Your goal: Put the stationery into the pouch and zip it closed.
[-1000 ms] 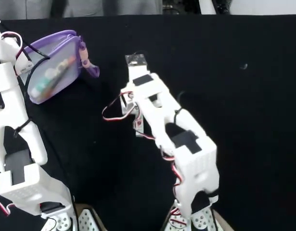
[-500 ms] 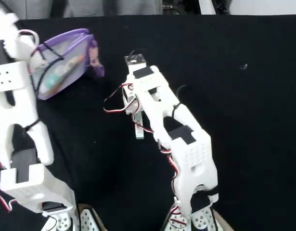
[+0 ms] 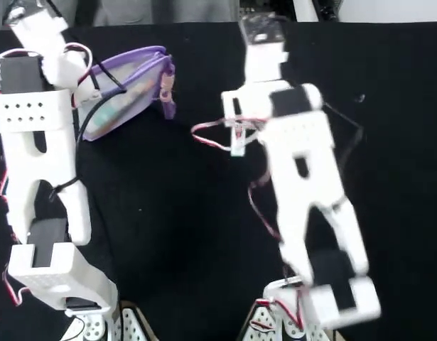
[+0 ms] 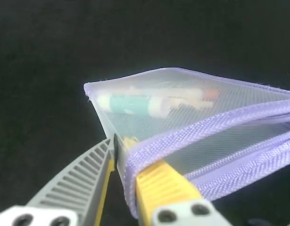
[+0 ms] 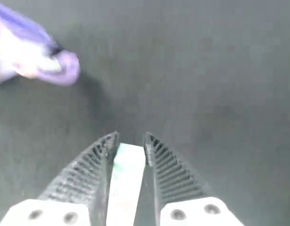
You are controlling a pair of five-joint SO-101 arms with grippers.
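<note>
The pouch (image 3: 129,89) is clear mesh with a purple zipper edge, held off the black table at the back left. My left gripper (image 4: 123,148) is shut on its purple rim (image 4: 149,148). Several pens and markers (image 4: 149,102) lie inside the pouch, a teal one among them. My right gripper (image 5: 130,141) is shut on a pale green and white piece of stationery (image 5: 123,181), which hangs from that arm as a small strip (image 3: 237,145) to the right of the pouch. The pouch's purple end with its zipper pull (image 5: 55,68) lies to the left of the right gripper.
The black table (image 3: 389,106) spreads wide to the right of the arms. Both white arm bases (image 3: 97,323) stand at the near edge. Red and white wires (image 3: 211,135) loop from the right arm.
The left arm has carried the pouch rightward. The right arm has swung up and toward the back with the stationery, closer to the pouch.
</note>
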